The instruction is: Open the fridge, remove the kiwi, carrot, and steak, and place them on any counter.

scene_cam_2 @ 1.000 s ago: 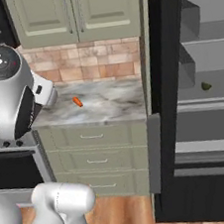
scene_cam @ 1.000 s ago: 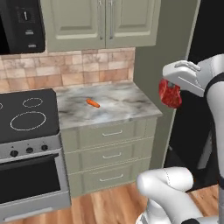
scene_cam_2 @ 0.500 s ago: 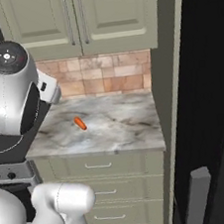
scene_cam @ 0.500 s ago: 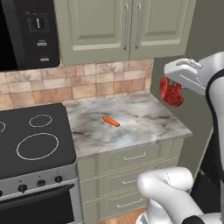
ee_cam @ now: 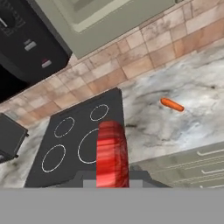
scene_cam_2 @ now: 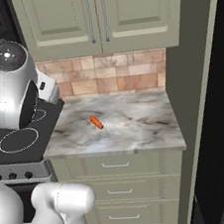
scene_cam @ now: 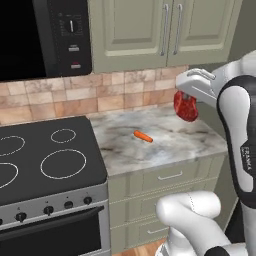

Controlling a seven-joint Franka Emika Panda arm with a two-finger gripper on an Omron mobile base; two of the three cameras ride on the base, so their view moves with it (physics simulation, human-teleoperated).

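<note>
Claw [scene_cam: 186, 102] clamped on the steak [scene_cam: 186, 106], a white robot arm carries the red chunk in the air in front of the marbled tabletop [scene_cam: 165, 145], clear of the stone. Seen from the hand camera, the steak [ee_cam: 112, 154] stands between the fingertips, with the stovetop [ee_cam: 83, 140] and tabletop spread below it.

One carrot [scene_cam: 143, 136] already lies on the tabletop, near its middle and well apart from the steak; from the right base camera it rests left of centre on the slab [scene_cam_2: 96, 122]. The fridge [scene_cam_2: 220, 119] shows as a dark edge at the far right of that view. No kiwi can be made out on the tabletop.

By the look of it, the step in hand is delivery of the steak: the carrot is down, the meat is not yet. The next move calls for lowering the claw to a bare patch of stone, short of the stovetop and away from the carrot, then releasing.

Count: one steak, one carrot, two stretches of tabletop, one stovetop with four rings, one microwave [scene_cam: 45, 37] overhead.
</note>
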